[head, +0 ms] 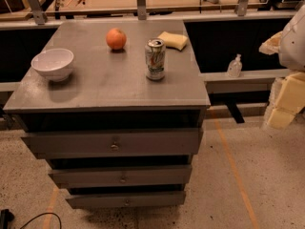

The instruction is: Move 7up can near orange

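The 7up can (155, 59) stands upright on the grey cabinet top (105, 87), right of centre. It is silver-white with green and red markings and a shiny top. The orange (116, 38) sits farther back and to the left of the can, about a can's height away from it. My gripper (284, 101) is at the right edge of the view, beside and above the cabinet top, well apart from the can and holding nothing that I can see.
A white bowl (53, 64) sits at the left of the cabinet top. A yellow sponge (173, 40) lies behind the can at the back right. A small clear bottle (234, 66) stands on a ledge to the right. A workbench (143, 1) runs behind.
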Controlling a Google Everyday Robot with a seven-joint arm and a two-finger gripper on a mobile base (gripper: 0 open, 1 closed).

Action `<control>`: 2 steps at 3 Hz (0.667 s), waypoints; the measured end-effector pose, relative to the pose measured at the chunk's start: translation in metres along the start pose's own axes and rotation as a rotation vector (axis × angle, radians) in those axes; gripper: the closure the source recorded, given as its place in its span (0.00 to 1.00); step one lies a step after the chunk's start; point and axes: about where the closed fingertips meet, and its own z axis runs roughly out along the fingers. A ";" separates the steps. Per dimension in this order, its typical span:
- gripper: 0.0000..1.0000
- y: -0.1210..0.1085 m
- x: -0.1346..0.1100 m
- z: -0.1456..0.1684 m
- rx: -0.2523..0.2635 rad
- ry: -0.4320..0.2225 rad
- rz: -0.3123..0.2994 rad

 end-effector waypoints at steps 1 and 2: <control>0.00 -0.001 -0.002 -0.002 0.011 -0.014 0.001; 0.00 -0.010 -0.012 0.012 0.001 -0.131 0.046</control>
